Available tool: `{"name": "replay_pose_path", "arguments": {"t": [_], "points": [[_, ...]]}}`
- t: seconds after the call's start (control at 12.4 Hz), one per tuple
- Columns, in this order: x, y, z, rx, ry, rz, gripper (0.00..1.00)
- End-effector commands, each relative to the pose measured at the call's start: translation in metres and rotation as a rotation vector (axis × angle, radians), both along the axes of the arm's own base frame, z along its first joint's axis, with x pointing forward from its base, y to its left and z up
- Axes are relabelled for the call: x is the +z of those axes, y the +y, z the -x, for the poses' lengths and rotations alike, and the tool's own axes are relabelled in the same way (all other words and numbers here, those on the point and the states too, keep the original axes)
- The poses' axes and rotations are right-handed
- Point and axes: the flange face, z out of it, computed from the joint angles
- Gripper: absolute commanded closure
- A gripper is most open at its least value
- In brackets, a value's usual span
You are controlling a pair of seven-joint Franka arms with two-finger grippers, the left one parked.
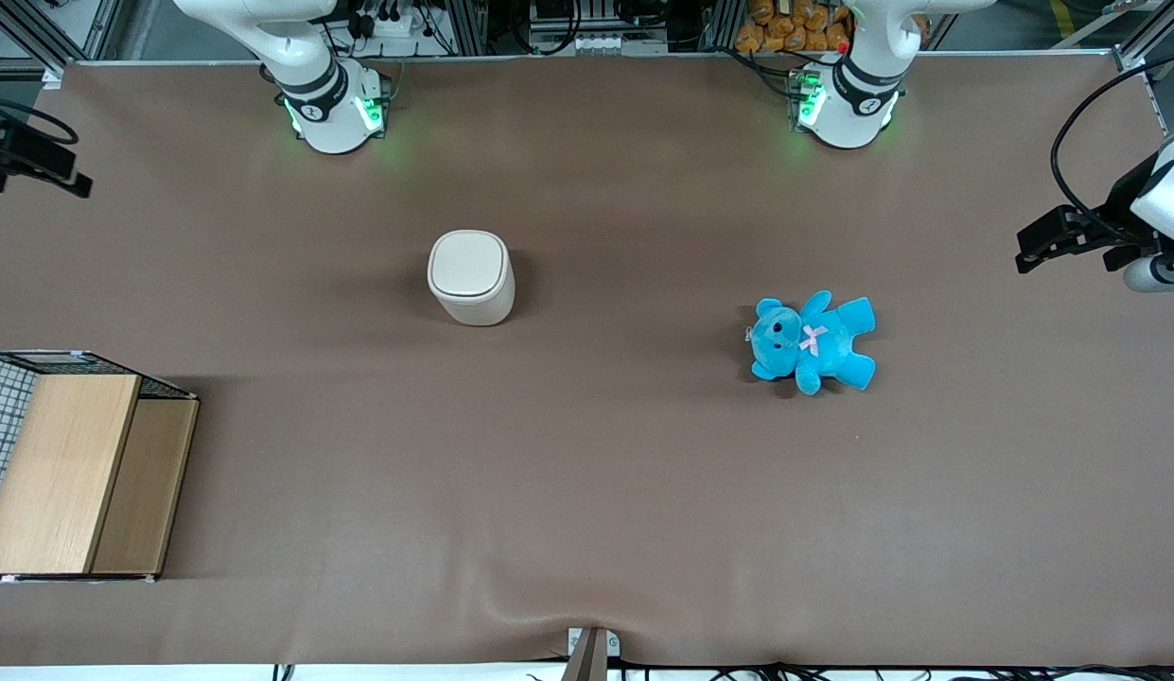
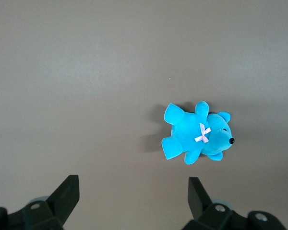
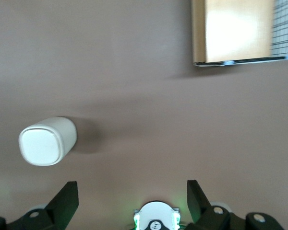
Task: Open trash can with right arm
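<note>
The cream-white trash can [image 1: 470, 276] stands upright on the brown table, its flip lid shut. It also shows in the right wrist view [image 3: 47, 141], seen from above. My right arm's gripper [image 3: 133, 194] is open and empty, its two black fingers [image 3: 69, 199] spread wide. It hangs high over the table, well apart from the trash can and touching nothing. In the front view only a black part of the gripper [image 1: 33, 161] shows, at the working arm's end of the table. The right arm's base [image 1: 331, 104] stands at the table's back edge.
A wooden box with wire mesh [image 1: 76, 473] sits at the working arm's end, nearer the front camera than the trash can; it also shows in the right wrist view [image 3: 235, 31]. A blue teddy [image 1: 814, 342] lies toward the parked arm's end.
</note>
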Motion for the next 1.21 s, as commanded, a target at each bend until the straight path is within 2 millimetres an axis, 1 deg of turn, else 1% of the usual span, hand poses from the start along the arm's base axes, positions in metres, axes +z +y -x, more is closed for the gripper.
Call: {"name": "replay_pose_path", "arguments": {"t": [0.0, 0.24, 0.32, 0.4, 0.56, 0.64, 0.72, 0.8, 0.97, 1.13], "points": [[-0.027, 0.049, -0.010, 0.077, 0.060, -0.020, 0.00], [-0.074, 0.119, -0.015, 0.176, 0.137, -0.015, 0.00], [-0.090, 0.138, -0.014, 0.179, 0.152, -0.009, 0.00], [-0.107, 0.159, -0.009, 0.203, 0.164, -0.006, 0.00], [-0.141, 0.190, -0.001, 0.205, 0.200, -0.045, 0.00], [-0.161, 0.208, 0.008, 0.201, 0.232, -0.055, 0.00], [-0.175, 0.227, 0.018, 0.214, 0.251, -0.047, 0.00], [-0.180, 0.242, 0.024, 0.221, 0.251, -0.040, 0.00], [-0.199, 0.249, 0.029, 0.207, 0.257, -0.032, 0.00], [-0.215, 0.264, 0.040, 0.201, 0.280, -0.015, 0.00]]}}
